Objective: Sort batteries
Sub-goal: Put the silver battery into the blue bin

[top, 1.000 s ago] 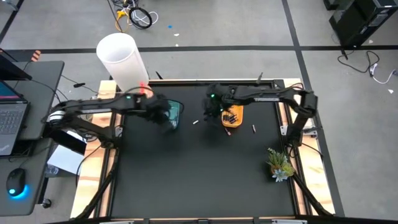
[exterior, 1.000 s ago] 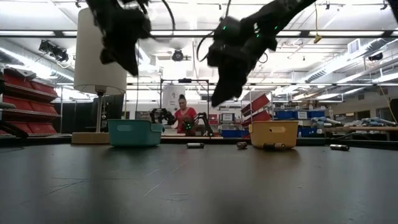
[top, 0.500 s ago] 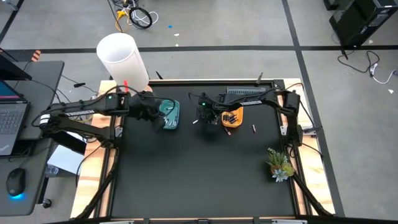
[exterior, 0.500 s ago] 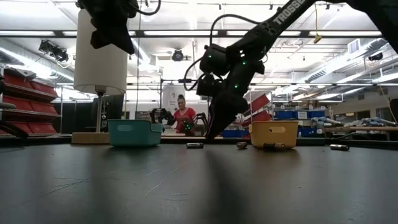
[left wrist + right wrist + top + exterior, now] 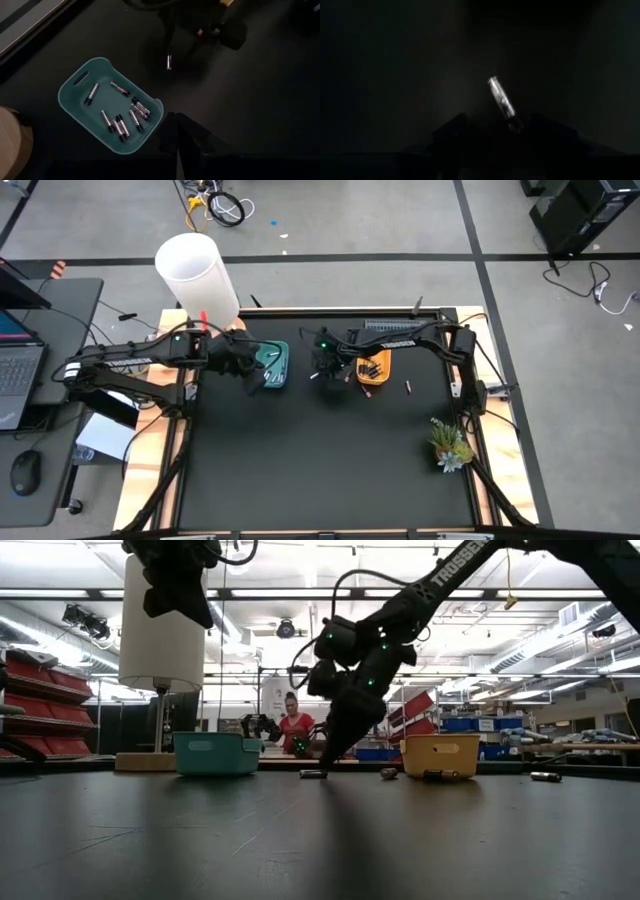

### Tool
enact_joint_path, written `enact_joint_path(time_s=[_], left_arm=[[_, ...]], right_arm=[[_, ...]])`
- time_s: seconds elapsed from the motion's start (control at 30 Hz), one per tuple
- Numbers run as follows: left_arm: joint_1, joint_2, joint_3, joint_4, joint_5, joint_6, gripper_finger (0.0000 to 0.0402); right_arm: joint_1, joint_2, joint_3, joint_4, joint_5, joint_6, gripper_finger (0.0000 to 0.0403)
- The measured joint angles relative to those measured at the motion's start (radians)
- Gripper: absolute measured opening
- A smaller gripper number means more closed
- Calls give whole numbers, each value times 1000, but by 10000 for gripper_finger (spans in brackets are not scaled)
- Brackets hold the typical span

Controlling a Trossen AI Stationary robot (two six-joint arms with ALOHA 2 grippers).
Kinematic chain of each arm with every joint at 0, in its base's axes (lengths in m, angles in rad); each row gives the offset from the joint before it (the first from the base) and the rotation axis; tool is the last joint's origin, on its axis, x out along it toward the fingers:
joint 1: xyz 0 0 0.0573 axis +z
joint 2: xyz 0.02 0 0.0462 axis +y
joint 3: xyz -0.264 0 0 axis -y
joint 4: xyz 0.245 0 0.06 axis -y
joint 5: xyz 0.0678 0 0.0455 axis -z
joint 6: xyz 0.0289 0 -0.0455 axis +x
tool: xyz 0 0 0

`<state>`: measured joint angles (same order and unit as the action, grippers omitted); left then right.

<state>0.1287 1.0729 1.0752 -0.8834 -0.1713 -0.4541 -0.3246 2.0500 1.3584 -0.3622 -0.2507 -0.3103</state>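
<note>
One silver battery [image 5: 501, 97] lies on the black mat between the teal tray [image 5: 273, 364] and the yellow tray [image 5: 372, 368]. My right gripper [image 5: 497, 127] is open and low over it, one finger on either side of the battery's near end, tips just above the mat [image 5: 322, 762]. The teal tray [image 5: 110, 102] holds several batteries, and the yellow tray holds several dark ones. My left gripper [image 5: 176, 131] is shut and empty, high up [image 5: 178, 600] beside the teal tray's left side [image 5: 248, 364].
Loose batteries lie on the mat right of the yellow tray [image 5: 408, 387] and just in front of it [image 5: 367, 392]. A white cylinder [image 5: 197, 275] stands at the far left corner, a small plant [image 5: 450, 445] near the right edge. A person [image 5: 296, 730] shows in the room behind.
My right gripper has come down from above the mat just left of the yellow tray and moved toward the table's left, ending low over the silver battery on the mat. My left gripper has risen and drawn back toward the left, uncovering the teal tray, then kept still.
</note>
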Motion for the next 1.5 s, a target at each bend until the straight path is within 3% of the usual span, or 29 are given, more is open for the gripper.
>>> enact_joint_path(time_s=[0.43, 0.8, 1.5], left_arm=[[0, 0, 0, 1, -1, -17, 17], [0, 0, 0, -2, -1, -19, 16], [0, 0, 0, -12, 8, -23, 21]], right_arm=[[24, 89, 98, -77, 52, 24, 180], [42, 87, 97, -111, 107, -66, 21], [39, 66, 135, -157, 103, -22, 12]])
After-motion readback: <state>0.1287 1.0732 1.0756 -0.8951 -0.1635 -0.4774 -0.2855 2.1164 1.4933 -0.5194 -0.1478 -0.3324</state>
